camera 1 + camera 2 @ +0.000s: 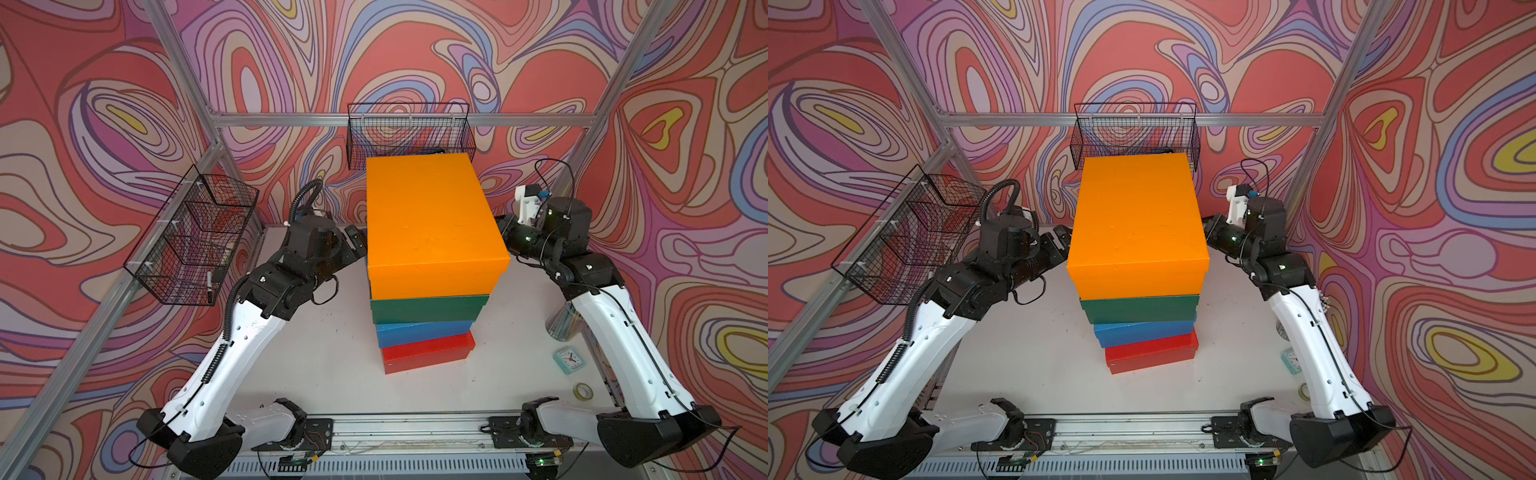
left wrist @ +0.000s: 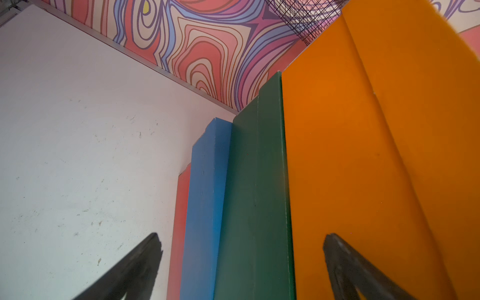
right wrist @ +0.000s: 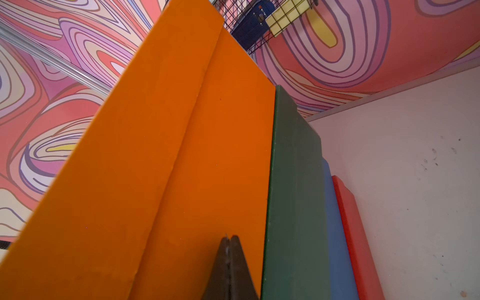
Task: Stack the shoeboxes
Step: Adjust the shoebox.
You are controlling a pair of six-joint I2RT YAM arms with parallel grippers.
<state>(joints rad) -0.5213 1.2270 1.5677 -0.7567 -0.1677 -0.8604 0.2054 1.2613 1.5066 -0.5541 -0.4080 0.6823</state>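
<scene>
Four shoeboxes stand in one slightly skewed stack mid-table, seen in both top views: the red box point(image 1: 428, 353) at the bottom, then the blue box point(image 1: 419, 332), the dark green box point(image 1: 428, 309), and the orange box point(image 1: 432, 224) on top. My left gripper point(image 1: 358, 243) is open at the stack's left side. In the left wrist view the left gripper point(image 2: 241, 235) spans the green box point(image 2: 254, 194) and the edge of the orange box point(image 2: 363, 168), gripping nothing. My right gripper point(image 3: 230, 236) is shut, its tips against the orange box point(image 3: 181, 155) on the right side.
One black wire basket point(image 1: 409, 133) hangs on the back wall behind the stack, another wire basket point(image 1: 195, 237) on the left wall. On the white table point(image 1: 316, 353), a metal cup point(image 1: 563, 322), a small clock point(image 1: 569, 359) and a tape roll point(image 1: 582, 390) lie near the right arm.
</scene>
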